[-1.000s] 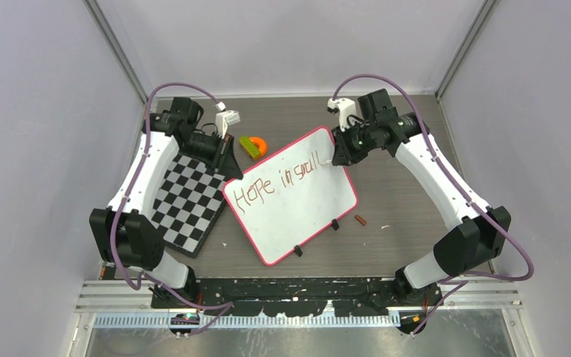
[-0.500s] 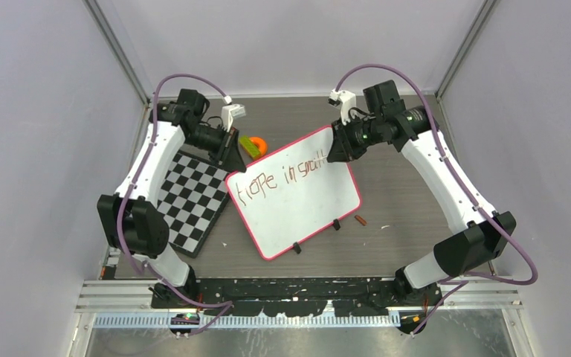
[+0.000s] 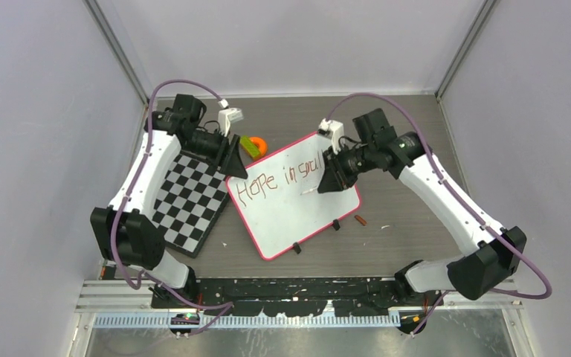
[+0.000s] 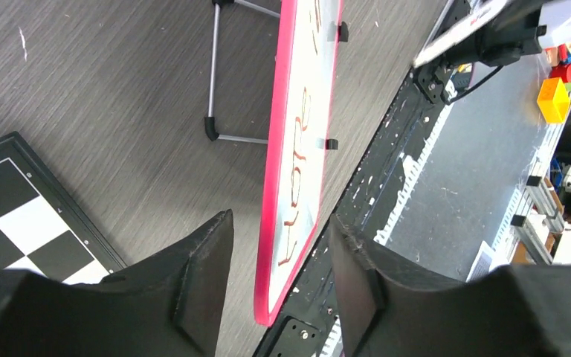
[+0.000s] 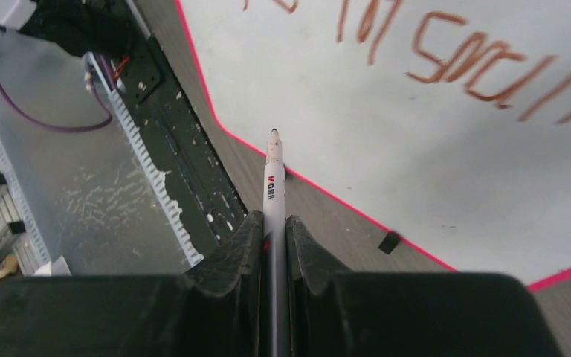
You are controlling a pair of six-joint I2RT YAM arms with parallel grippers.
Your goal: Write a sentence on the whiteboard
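The middle of the table point(image 3: 401, 245) was blocked by the propped whiteboard point(image 3: 282, 216), the left by the checkerboard point(image 3: 186, 204); free room was left on the right side.

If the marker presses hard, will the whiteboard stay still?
It may slide or tip: the whiteboard looks thin and seems propped on a slim wire stand. The left gripper stands open around its edge, so it probably gets little bracing.

Robotics lab cell — plain grey walls point(image 3: 37, 111), aluminium base rail point(image 3: 111, 297), calibration-style checkerboard point(image 3: 186, 201).
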